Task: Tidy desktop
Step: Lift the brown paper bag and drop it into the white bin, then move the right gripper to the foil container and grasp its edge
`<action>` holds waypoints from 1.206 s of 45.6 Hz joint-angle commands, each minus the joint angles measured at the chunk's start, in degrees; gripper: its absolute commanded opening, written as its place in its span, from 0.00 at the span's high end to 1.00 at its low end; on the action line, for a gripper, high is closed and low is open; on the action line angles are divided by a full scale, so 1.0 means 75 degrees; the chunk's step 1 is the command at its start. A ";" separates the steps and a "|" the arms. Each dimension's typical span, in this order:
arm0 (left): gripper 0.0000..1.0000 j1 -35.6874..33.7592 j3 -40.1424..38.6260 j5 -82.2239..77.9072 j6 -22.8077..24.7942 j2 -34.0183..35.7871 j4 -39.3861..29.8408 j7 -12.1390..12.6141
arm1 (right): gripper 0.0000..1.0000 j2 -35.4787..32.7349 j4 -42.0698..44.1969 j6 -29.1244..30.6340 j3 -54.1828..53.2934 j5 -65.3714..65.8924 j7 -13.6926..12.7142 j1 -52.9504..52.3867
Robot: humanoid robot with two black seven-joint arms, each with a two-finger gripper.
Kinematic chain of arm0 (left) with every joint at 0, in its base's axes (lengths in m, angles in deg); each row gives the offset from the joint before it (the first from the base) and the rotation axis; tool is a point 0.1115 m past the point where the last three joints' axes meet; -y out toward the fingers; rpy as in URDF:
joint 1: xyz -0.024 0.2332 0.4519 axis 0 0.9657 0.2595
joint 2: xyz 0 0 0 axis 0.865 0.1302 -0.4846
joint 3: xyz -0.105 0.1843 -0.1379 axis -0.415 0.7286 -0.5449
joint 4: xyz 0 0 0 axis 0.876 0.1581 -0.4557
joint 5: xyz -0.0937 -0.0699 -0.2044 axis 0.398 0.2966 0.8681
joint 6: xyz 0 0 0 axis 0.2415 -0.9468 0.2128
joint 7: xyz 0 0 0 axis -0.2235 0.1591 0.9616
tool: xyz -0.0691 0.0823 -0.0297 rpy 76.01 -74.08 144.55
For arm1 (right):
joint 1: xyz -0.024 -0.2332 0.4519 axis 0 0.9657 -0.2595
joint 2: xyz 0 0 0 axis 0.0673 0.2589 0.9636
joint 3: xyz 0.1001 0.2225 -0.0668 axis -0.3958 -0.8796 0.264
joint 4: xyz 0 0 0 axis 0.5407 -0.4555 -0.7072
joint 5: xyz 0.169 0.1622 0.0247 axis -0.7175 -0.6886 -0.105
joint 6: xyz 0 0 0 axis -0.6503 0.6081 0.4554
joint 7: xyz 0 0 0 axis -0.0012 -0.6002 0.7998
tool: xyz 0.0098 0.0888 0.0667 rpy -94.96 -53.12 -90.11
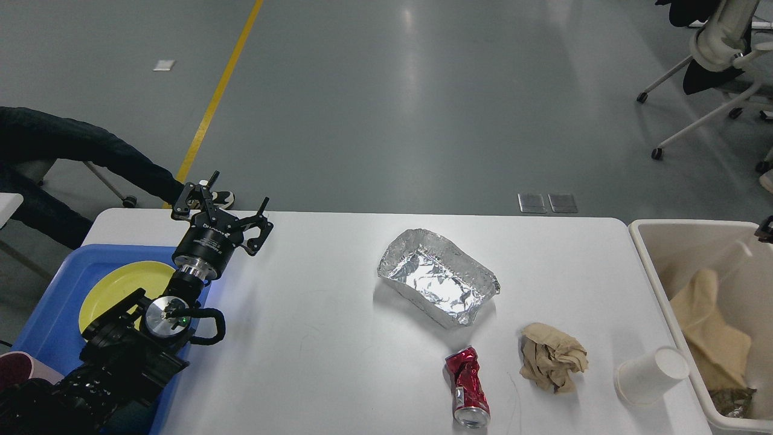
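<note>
The white desktop (314, 350) holds a crumpled foil tray (438, 284), a crushed red can (468, 386), a crumpled brown paper wad (552, 357) and a white paper cup (652, 376) standing upside down near the right edge. My left gripper (235, 193) is open and empty above the desktop's far left corner. Only a small dark bit of my right arm (766, 229) shows at the right edge, above the beige bin (643, 248). A brown paper bag (709, 329) lies inside the bin.
A blue tray (48, 314) with a yellow plate (115, 284) sits at the desktop's left, under my left arm. Crumpled foil (734, 403) lies in the bin's bottom. A person's legs and office chairs are on the floor beyond the table.
</note>
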State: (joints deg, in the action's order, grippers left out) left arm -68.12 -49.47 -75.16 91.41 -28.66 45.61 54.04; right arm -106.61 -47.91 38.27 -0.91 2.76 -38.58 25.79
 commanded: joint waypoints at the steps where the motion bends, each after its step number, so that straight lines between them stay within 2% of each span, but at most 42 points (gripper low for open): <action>1: 0.04 -0.0007 0.0000 0.0000 0.0000 0.0021 0.0000 0.0000 | 0.00 0.0069 -0.0123 0.0105 0.0060 0.0046 0.0011 -0.0004; 9: 0.04 0.0004 0.0000 0.0000 0.0000 -0.0002 0.0000 0.0000 | 0.00 0.0725 -0.0158 0.0901 0.0235 0.0163 -0.0036 -0.0823; 16: 0.04 0.0004 0.0000 0.0000 0.0000 -0.0002 0.0000 0.0000 | 0.00 0.1662 -0.0182 0.1826 0.1242 0.0140 -0.0048 -0.1912; 22: 0.04 0.0004 0.0000 0.0000 0.0000 0.0021 0.0000 0.0000 | 0.00 0.2423 -0.0661 0.3429 0.2028 0.0128 -0.0048 -0.3480; 29: 0.04 0.0004 0.0000 0.0000 0.0000 0.0021 0.0000 0.0000 | 0.00 0.2870 -0.1656 0.4791 0.2041 0.0116 -0.0036 -0.4841; 35: 0.04 0.0004 0.0000 0.0000 0.0000 -0.0002 0.0000 0.0000 | 0.00 0.2882 -0.3284 0.4802 0.1947 0.0046 0.0011 -0.6248; 39: 0.04 0.0004 0.0000 0.0000 0.0000 -0.0002 0.0000 0.0000 | 0.00 0.2905 -0.3732 0.4802 0.1842 -0.0001 -0.0001 -0.6438; 46: 0.04 0.0004 0.0000 0.0000 0.0000 0.0021 0.0000 0.0000 | 0.00 0.3057 -0.3382 0.4802 0.1233 -0.0071 -0.0048 -0.4764; 55: 0.04 0.0004 0.0000 0.0000 0.0000 -0.0002 0.0000 0.0000 | 0.00 0.3444 -0.2819 0.3810 0.0670 -0.0212 -0.0048 -0.2923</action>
State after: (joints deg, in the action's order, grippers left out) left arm -68.09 -49.47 -75.16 91.41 -28.61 45.63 54.04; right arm -81.93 -71.13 71.27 5.65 1.50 -38.92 -3.23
